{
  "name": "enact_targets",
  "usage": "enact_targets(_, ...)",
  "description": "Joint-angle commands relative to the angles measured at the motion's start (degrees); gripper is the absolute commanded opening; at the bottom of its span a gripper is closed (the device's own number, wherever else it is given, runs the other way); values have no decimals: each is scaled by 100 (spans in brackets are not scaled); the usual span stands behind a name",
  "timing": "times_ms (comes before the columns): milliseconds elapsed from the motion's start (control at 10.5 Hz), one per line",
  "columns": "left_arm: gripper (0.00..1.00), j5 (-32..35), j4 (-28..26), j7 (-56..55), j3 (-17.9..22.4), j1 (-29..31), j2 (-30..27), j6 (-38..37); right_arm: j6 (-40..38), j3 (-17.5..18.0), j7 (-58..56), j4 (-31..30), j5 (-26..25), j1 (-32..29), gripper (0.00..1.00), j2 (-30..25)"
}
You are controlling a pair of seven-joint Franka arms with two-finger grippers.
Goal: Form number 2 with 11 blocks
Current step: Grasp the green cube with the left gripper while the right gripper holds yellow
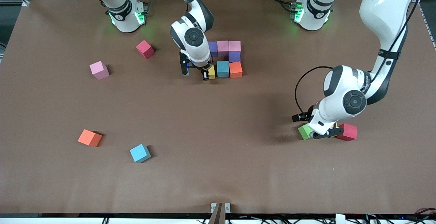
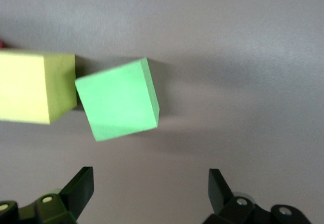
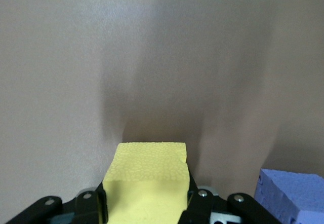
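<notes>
Glossy white arms with black joint caps, black cables, green-lit bases.

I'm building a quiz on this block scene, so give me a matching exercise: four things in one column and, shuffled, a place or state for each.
Things:
1. right gripper
2. left gripper
3. green cube
4. loose orange cube

Places or states:
A. open, low over the table
B. beside a yellow cube
C. shut on a yellow cube
D. toward the right arm's end, near a sky-blue cube

Pairs: 1-C, 2-A, 3-B, 4-D
</notes>
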Motion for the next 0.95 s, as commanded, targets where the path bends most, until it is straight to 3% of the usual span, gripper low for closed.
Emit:
enact_targets(0, 100, 133, 163, 164, -3, 3, 67, -52, 94, -1, 268, -27, -91, 61, 0, 22)
enact_targets(286, 100, 491, 163, 112, -3, -6, 155, -52, 340, 131, 427, -150, -91, 78, 0, 31)
enact_targets(857, 100, 441, 416, 33, -3, 134, 496, -26, 463, 192, 488, -273, -91, 113, 1, 31)
